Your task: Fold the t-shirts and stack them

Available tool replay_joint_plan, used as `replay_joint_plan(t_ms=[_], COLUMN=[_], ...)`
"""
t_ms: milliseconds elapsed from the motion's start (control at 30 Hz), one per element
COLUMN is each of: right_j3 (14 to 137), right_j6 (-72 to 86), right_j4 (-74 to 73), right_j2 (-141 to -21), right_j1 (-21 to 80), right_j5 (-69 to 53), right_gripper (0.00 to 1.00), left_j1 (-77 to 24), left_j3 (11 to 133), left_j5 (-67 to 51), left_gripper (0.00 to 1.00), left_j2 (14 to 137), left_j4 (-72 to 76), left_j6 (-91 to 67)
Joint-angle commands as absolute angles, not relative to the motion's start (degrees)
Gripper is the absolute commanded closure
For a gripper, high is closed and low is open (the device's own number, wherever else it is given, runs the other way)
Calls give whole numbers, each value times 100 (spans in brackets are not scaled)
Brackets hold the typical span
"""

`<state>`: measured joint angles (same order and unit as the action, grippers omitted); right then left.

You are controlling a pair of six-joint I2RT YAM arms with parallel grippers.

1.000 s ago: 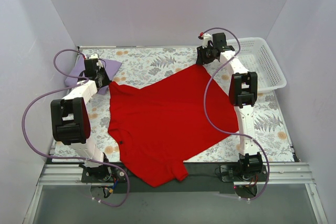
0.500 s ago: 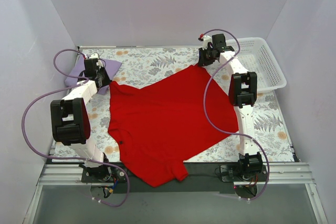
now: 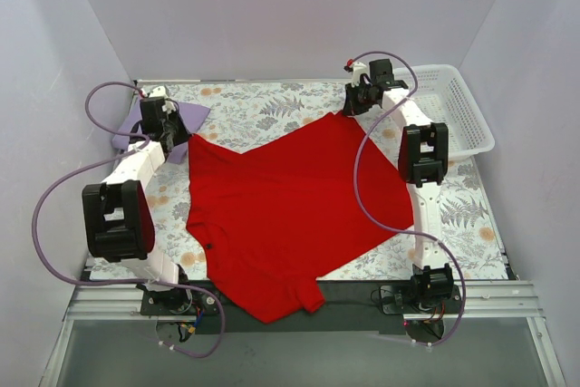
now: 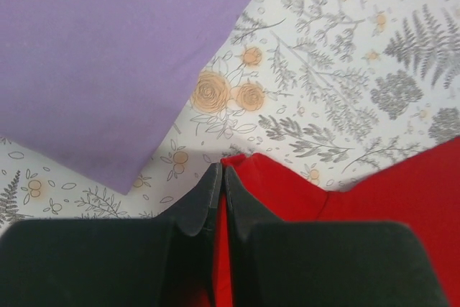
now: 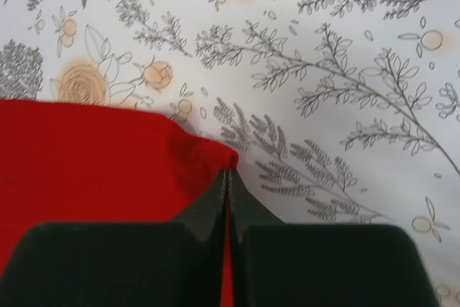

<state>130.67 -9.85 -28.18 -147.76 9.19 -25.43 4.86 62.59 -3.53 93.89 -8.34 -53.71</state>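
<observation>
The red t-shirt (image 3: 285,210) lies spread flat over the middle of the floral table, its lower hem hanging past the near edge. My left gripper (image 3: 174,138) is shut on the shirt's far-left corner (image 4: 248,170), with red cloth between its fingers. My right gripper (image 3: 355,106) is shut on the shirt's far-right corner (image 5: 215,152). The lilac t-shirt (image 3: 131,129) lies folded at the far left, just beyond my left gripper; it fills the upper left of the left wrist view (image 4: 100,55).
A white lattice basket (image 3: 458,106) stands at the far right beside my right arm. Grey walls close in the table on three sides. Bare floral tablecloth (image 3: 263,106) shows along the far edge and at the near right.
The left gripper has drawn slightly up with the shirt's far-left corner; the left arm has shifted a little to the left. The shirt lies much as before.
</observation>
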Motion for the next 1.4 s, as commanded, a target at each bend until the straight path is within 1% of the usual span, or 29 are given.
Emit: replay_joint_plan(t_ms=[0,100,133,267,500,600,833,1167,1367], right_j3=[12684,12095,11876,10516,9310,9019,8973,9377,10220], right_j6=[-1125,-1169,-1178,-1265,-1626,-1854,-2171,-2268,-2250], right_j4=[-2479,-2391,-2356,-2048,-2013,-2039,-2241,-2364,-2619], right_j2=[-13800,-13159,-12783,-11744,-10232,-9582,-8290,-7462,-7128], right_j1=[870,879,870,879,888,888,888,835,791], right_j5=[-2970,-3137,-3181,-3296,-3305,-3173,-2708,-2119,-1872], right_gripper=[99,99,99,99,99,99,99,99,99], left_j1=[501,492,492,492,492,492,492,501,492], left_j3=[6310,6276,6267,6161,6143,6170,6345,6714,7399], left_j5=[-483,-553,-554,-624,-756,-738,-694,-800,-782], left_gripper=[100,100,100,100,100,100,100,100,100], left_j2=[8747,8387,8298,7841,7243,6997,6557,5943,5494], left_j4=[-642,-685,-677,-703,-791,-852,-949,-826,-729], left_j6=[-5431,-5475,-5493,-5607,-5879,-5941,-6047,-6064,-6275])
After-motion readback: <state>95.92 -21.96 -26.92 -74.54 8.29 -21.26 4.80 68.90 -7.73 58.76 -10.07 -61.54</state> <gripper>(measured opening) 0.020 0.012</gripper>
